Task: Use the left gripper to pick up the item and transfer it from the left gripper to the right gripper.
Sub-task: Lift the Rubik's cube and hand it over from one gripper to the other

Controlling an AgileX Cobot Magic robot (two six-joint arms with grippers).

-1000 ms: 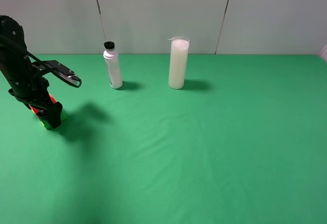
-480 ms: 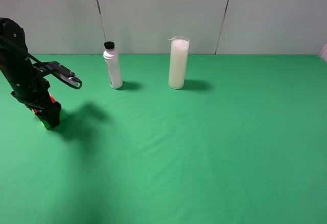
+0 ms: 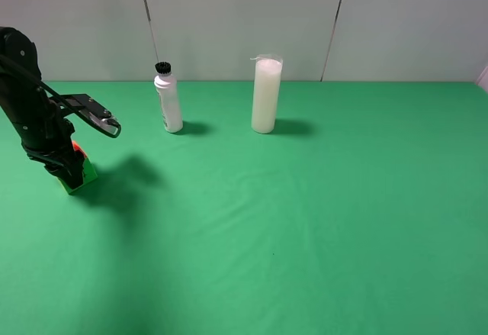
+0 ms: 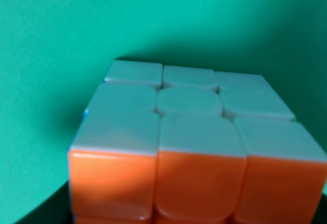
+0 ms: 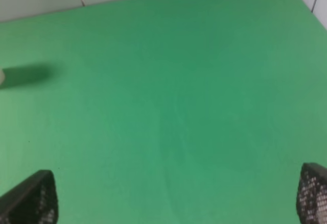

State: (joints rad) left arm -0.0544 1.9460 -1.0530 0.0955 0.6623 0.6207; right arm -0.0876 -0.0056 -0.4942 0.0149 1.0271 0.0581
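Note:
The item, a small puzzle cube [image 3: 82, 173], sits low at the far left of the green cloth, its green and orange faces showing. My left gripper [image 3: 67, 172] on the black cabled arm is down around it and looks shut on it. In the left wrist view the cube [image 4: 189, 147] fills the frame with a pale face on top and an orange face toward the camera; the fingers are hidden. I cannot tell whether the cube is off the cloth. My right gripper [image 5: 172, 193] is open and empty over bare cloth, and it does not show in the exterior high view.
A white bottle with a black cap [image 3: 168, 100] and a tall white cylinder [image 3: 265, 95] stand at the back of the green cloth [image 3: 305, 213], near the grey wall. The cylinder's shadow shows in the right wrist view.
My left gripper has closed on the cube. More of the cube's green face now shows beside the gripper. Nothing else has moved.

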